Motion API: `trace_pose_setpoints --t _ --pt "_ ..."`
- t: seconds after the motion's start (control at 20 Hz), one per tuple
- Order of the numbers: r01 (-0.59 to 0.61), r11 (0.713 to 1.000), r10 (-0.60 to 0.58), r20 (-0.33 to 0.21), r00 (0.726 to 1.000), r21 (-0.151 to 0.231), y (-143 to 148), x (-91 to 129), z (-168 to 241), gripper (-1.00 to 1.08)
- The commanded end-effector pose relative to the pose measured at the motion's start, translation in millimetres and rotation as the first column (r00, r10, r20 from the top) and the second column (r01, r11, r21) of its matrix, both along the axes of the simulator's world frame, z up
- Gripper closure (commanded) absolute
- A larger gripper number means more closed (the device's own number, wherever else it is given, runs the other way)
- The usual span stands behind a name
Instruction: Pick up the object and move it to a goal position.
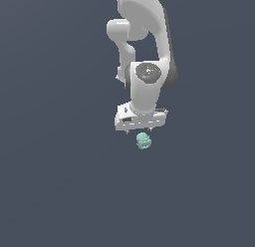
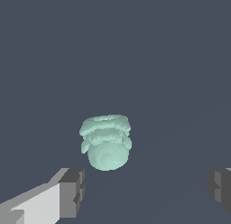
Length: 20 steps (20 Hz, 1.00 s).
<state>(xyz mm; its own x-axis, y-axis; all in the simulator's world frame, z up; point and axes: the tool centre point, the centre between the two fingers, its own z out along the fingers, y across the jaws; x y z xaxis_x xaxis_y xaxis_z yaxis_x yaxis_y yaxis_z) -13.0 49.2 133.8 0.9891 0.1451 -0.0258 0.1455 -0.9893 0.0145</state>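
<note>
The object (image 1: 143,140) is a small pale mint-green bumpy blob on the dark grey floor, just below the white hand in the exterior view. In the wrist view the object (image 2: 106,142) sits ahead of the two grey fingertips (image 2: 72,191), nearer one of them but between them from side to side. My gripper (image 2: 146,189) is open and empty, its jaws spread wide, much wider than the blob. In the exterior view the gripper (image 1: 141,130) hangs from the white arm right above the object, and its fingers are mostly hidden by the hand.
The flat dark grey floor (image 1: 60,181) fills both views. The white arm (image 1: 144,52) rises toward the top of the exterior view. No goal marker shows.
</note>
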Motion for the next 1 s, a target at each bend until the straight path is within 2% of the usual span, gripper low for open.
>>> trace_pose_setpoints --t 0.0,0.4,0.95 --pt "-0.020 1.000 0.020 0.005 1.000 0.004 7 -1 -11 -0.92" --pt "-0.076 0.997 0.076 0.021 0.997 0.016 27 -5 -40 -0.92" --pt "-0.082 0.996 0.081 0.022 0.996 0.018 29 -6 -55 -0.92"
